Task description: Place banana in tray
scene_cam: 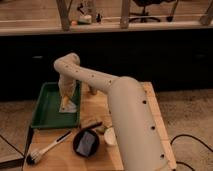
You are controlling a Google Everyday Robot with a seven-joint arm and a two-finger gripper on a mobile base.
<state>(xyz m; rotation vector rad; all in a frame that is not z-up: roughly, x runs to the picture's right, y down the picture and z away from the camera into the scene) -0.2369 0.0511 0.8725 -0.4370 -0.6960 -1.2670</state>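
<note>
The dark green tray (44, 112) lies on the left part of the wooden table. My gripper (66, 104) hangs from the pale arm and points down into the tray's right half, low over its floor. A pale patch under the gripper lies on the tray floor; I cannot tell what it is. The banana does not show apart from the gripper; it is hidden or too unclear to pick out.
A round black bowl (86, 142) stands in front of the tray, with a white-handled brush (49, 148) to its left and a small white cup (109, 136) to its right. My arm's large pale link (130, 125) covers the table's right part. A dark cabinet runs behind.
</note>
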